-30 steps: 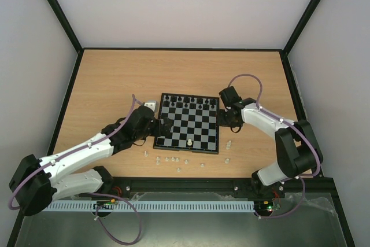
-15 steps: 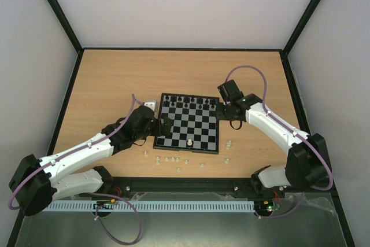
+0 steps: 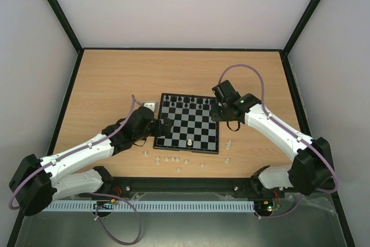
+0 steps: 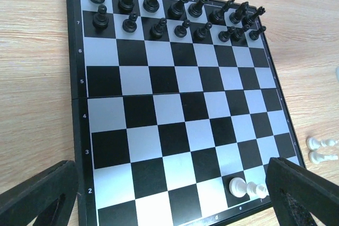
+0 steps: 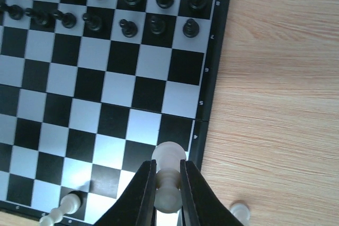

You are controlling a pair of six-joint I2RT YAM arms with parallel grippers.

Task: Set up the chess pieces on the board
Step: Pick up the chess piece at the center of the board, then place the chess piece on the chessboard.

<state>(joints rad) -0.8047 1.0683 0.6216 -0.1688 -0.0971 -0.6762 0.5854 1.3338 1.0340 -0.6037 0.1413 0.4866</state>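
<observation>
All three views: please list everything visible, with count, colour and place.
board: one, black and silver, table centre.
black pieces: sixteen, board's two far rows.
white piece on board: one, near row.
held piece: one, white, in right gripper.
loose pieces: about ten, white, table by board's near edge.
small block: one, pale, beside board's far left corner.
table: one, light wood.
left gripper: black, open, at board's left edge.
right gripper: black, shut on held piece.

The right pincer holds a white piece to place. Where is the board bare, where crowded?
Bare: the middle ranks of the board, between the black pieces filling the far two ranks and the lone white piece by the near edge. Crowded: those far ranks, and the table along the near edge, strewn with loose white pieces.
</observation>
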